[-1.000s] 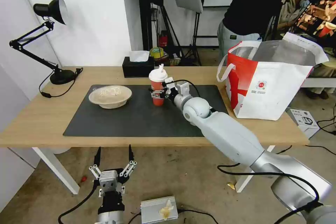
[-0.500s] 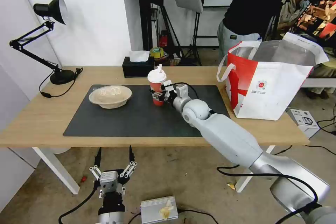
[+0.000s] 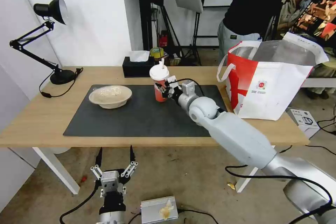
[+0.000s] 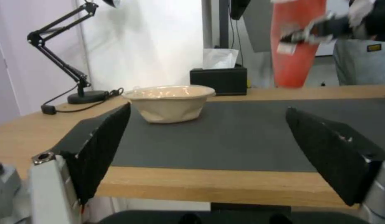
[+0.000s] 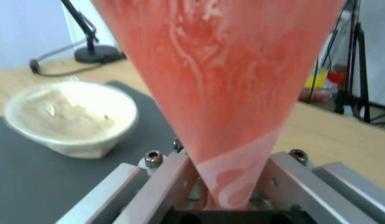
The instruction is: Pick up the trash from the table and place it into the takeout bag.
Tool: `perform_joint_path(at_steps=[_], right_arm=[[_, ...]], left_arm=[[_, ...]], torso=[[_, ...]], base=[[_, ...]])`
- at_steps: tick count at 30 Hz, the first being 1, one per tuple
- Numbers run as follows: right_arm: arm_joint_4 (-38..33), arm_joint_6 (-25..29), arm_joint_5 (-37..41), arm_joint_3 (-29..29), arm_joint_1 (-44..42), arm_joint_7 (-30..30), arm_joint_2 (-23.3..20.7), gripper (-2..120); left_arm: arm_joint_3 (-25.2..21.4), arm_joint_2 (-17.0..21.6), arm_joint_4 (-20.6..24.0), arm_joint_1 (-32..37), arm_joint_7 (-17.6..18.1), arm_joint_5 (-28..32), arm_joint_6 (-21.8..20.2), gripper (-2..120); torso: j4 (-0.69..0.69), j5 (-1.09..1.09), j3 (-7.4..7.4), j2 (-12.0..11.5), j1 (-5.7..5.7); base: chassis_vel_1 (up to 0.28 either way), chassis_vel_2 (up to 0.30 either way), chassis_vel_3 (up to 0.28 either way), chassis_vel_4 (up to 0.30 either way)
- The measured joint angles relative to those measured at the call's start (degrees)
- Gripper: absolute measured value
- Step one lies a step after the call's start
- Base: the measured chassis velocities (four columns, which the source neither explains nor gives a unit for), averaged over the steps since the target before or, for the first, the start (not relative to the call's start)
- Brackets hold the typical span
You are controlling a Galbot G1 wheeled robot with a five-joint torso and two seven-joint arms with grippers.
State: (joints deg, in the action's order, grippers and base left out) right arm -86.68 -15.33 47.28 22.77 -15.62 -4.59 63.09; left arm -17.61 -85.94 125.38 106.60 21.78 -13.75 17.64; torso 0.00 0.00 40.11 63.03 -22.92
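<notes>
- The right gripper had clamped the red paper cup by its lower body; the cup looked lifted just clear of the dark mat, though I couldn't be sure.
- The carrying step was in hand. Next called for lifting the cup above the rim of the takeout bag, well off to the gripper's right.
- The beige bowl sat on the mat to the gripper's left; the tissue box just beyond.
- The left gripper hung wide open, in front of the table edge.
</notes>
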Motion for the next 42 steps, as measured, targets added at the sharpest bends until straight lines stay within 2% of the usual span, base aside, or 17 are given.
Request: perform_joint_path(at_steps=[11,17,29,42], right_arm=[[-8.51,-1.45,4.16,-2.23,0.92,-1.22,-6.10,1],[-13.62,-2.75,6.39,-4.46,2.82,-2.99,-11.48,1],[-15.65,-3.68,8.02,-8.62,6.25,-3.14,-18.59,1],[-16.57,-4.63,11.40,-12.51,6.92,-3.11,-24.30,1]], left_arm=[[-0.04,0.43,0.65,0.51,-0.02,-0.21,-0.03,100],[0.07,0.40,1.29,0.66,-0.02,-0.34,-0.16,100],[0.20,0.70,2.40,1.12,0.11,0.23,-0.34,100],[0.49,0.78,3.03,0.92,0.08,0.20,-1.01,100]], torso=[[0.00,0.01,0.00,0.00,0.00],[0.00,0.01,0.00,0.00,0.00],[0.00,0.01,0.00,0.00,0.00],[0.01,0.00,0.00,0.00,0.00]], base=[[0.000,0.000,0.000,0.000],[0.000,0.000,0.000,0.000],[0.000,0.000,0.000,0.000],[0.000,0.000,0.000,0.000]])
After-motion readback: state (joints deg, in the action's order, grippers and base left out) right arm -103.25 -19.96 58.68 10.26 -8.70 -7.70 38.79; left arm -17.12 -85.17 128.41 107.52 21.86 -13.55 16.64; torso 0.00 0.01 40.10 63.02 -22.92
